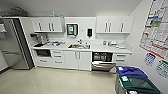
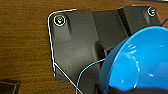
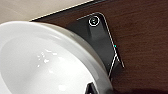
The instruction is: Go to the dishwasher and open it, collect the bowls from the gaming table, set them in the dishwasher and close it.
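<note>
the robot is facing the kitchenette, where the dishwasher (image 1: 102, 60) is sitting under the counter (image 1: 110, 49) with its door hanging open, ready for loading. the left wrist view is showing a bright blue bowl (image 2: 140, 60) close against the wrist, apparently being carried by the left arm; the right wrist view is showing a white bowl (image 3: 45, 62) likewise. i cannot tell how either gripper's fingers are standing. the head view is giving the room: fridge (image 1: 13, 42), sink (image 1: 78, 46), recycling bins (image 1: 135, 82) just beside the route.
</note>
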